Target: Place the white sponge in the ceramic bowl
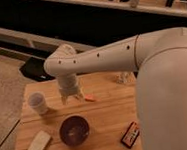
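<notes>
The white sponge (39, 144) lies flat near the front left corner of the wooden table (109, 115). Just to its right sits the ceramic bowl (74, 130), dark purple, glossy and with nothing in it. My gripper (72, 98) hangs pointing down over the table's middle left, behind the bowl and well above the sponge. Its fingers stand open with nothing between them. The white arm reaches in from the right and hides the right part of the table.
A white cup (38, 102) stands left of the gripper. A small orange item (90, 98) lies just right of it. A red and black packet (130, 134) lies front right, and a small pale object (121, 78) sits at the back. The floor lies flat to the left.
</notes>
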Robot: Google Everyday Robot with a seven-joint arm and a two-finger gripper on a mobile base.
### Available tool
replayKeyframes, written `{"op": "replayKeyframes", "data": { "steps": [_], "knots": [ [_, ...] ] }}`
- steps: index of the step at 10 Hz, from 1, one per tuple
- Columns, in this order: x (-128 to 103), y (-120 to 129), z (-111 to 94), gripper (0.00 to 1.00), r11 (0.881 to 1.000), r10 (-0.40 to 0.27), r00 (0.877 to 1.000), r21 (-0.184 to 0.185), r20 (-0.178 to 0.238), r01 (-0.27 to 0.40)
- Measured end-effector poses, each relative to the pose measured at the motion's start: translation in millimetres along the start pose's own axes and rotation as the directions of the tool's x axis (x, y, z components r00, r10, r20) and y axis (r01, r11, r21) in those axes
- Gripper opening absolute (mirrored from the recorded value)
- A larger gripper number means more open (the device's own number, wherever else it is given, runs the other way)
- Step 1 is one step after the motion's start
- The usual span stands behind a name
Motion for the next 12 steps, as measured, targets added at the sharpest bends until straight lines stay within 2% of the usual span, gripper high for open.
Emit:
{"op": "replayKeyframes", "data": {
  "steps": [2, 5, 7, 9, 12],
  "knots": [
    [10, 17, -2, 0.65, 0.996, -0.083, 0.997, 0.018, 0.009, 0.082],
    [26, 49, 2, 0.65, 0.985, -0.166, 0.986, 0.051, 0.016, 0.165],
    [43, 81, 12, 0.65, 0.973, -0.224, 0.975, 0.061, -0.006, 0.224],
    [53, 107, 24, 0.65, 0.968, -0.244, 0.969, 0.054, -0.031, 0.245],
    [64, 143, 46, 0.65, 0.969, -0.241, 0.967, 0.025, -0.08, 0.244]
  ]
}}
